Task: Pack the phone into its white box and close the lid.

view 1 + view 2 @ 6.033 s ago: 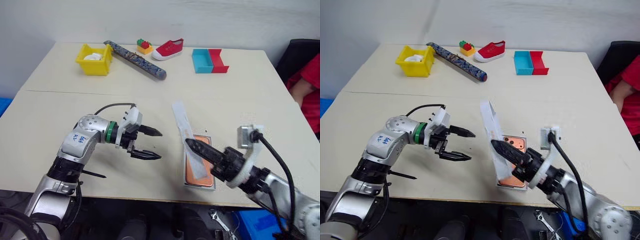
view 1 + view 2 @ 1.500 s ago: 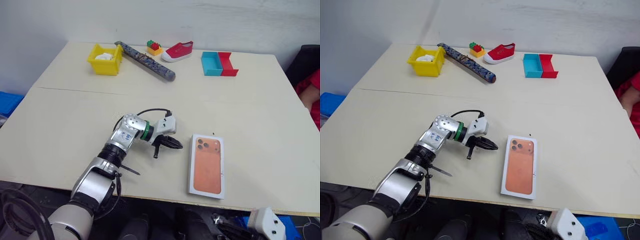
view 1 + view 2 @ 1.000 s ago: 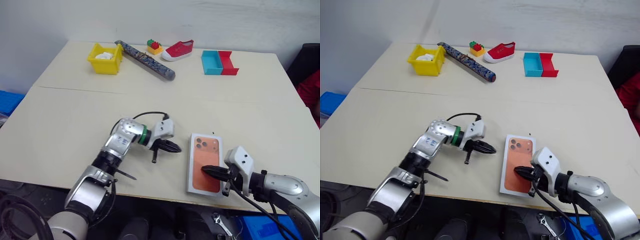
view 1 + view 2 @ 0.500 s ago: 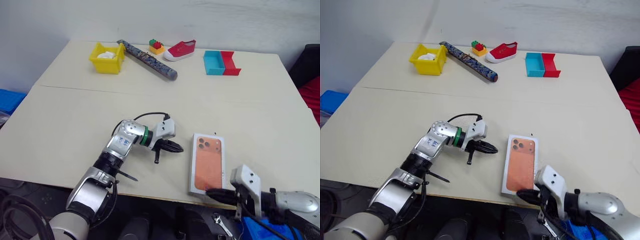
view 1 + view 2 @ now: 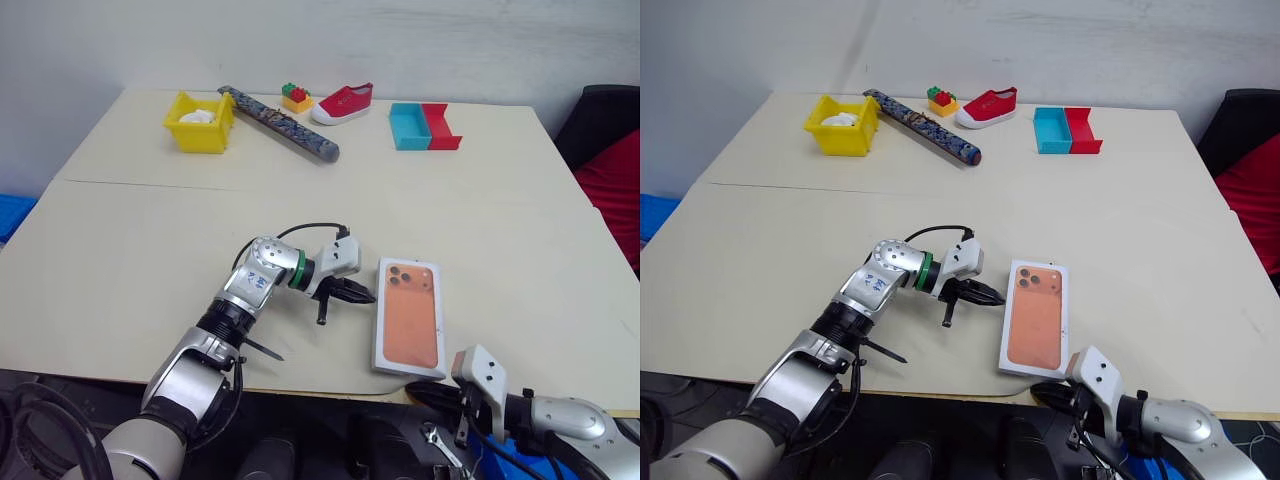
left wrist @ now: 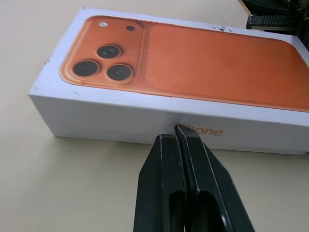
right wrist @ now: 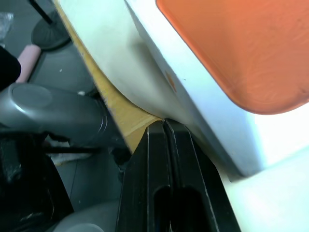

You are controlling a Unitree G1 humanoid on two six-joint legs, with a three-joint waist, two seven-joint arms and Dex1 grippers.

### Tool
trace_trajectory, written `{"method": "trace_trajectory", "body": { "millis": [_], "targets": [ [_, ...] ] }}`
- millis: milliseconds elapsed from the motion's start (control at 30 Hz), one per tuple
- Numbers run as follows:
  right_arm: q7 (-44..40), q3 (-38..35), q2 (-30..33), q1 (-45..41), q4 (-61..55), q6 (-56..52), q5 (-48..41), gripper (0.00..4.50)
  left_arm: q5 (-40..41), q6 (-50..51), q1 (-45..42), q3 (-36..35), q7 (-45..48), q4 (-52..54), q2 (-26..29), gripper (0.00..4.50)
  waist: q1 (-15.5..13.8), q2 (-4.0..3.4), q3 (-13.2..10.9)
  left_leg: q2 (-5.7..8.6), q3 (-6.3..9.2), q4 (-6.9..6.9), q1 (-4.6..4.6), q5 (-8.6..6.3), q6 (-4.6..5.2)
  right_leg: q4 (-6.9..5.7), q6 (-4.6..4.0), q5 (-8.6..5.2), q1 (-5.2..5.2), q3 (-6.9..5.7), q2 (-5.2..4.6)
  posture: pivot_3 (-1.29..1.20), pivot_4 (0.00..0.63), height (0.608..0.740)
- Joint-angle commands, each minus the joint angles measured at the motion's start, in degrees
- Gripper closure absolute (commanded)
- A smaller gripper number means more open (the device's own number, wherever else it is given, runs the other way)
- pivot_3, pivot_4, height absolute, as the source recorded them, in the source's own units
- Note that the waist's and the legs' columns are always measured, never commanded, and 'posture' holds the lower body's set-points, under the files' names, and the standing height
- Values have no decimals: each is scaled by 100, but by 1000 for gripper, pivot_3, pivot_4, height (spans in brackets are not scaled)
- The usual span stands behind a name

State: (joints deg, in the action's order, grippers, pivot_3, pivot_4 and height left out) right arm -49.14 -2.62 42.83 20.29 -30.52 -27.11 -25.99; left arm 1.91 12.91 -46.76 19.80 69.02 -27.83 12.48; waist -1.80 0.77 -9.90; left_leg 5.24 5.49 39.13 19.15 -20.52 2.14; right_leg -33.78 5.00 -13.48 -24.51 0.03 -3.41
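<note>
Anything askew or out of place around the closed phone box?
Only slightly: the white box, lid on, lies at the table's front edge. Left gripper shut beside it; right gripper shut at that edge.

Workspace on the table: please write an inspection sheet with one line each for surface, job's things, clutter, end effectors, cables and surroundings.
Surface: beige table, seam across it.
Job's things: white box closed, lid with orange phone picture on top, lying at the near table edge; phone itself hidden.
Clutter: at the far side, yellow bin, patterned tube, toy bricks, red shoe, blue and red trays.
End effectors: left end effector shut, tips at the box's long side; right end effector shut, at the table edge by the box's near end.
Cables: black cable looping over the left wrist.
Surroundings: white wall behind; red fabric and dark chair at the right.
</note>
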Motion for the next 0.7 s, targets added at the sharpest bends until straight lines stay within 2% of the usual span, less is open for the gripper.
{"method": "trace_trajectory", "body": {
  "millis": [33, 267, 367, 633, 700],
  "targets": [
    [57, -222, 32, -209, -214, -334, -343, 4477, 26, -137, -161, 3, 47, 22, -15, 4500, 20, -3, -1, 1, 0, 0, 0, 0, 0, -2, 0, 1, -1, 1, -1, 0, 150, 740],
    [-90, -505, 548, 67, -1402, -1282, -1298, 4477, 26, -176, -187, -26, 60, -20, 23, 4500, 6, -8, -4, -1, 2, -3, 6, 5, -13, 1, -1, 0, -8, -1, 0, 0, 150, 740],
    [58, -713, 586, -104, -1409, -1476, -1498, 4477, 29, -169, -190, -29, 46, -10, 16, 4500, -12, -8, -4, 1, 4, -3, 9, -1, -4, 8, -1, 0, -7, -2, -2, 0, 150, 740],
    [336, -282, 498, -501, -333, -917, -404, 4477, 77, -81, -188, -55, 22, 99, -15, 4500, -113, -9, -4, 1, 3, -4, 13, -3, -1, 18, 0, 0, -9, -4, -2, 0, 150, 740],
    [347, -263, 387, -609, -208, -904, -443, 4477, 107, -48, -203, -83, 41, 119, -3, 4500, -121, -9, -4, 3, 2, -4, 13, -3, -2, 19, 0, 0, -8, -2, -4, 0, 150, 740]
  ]
}}
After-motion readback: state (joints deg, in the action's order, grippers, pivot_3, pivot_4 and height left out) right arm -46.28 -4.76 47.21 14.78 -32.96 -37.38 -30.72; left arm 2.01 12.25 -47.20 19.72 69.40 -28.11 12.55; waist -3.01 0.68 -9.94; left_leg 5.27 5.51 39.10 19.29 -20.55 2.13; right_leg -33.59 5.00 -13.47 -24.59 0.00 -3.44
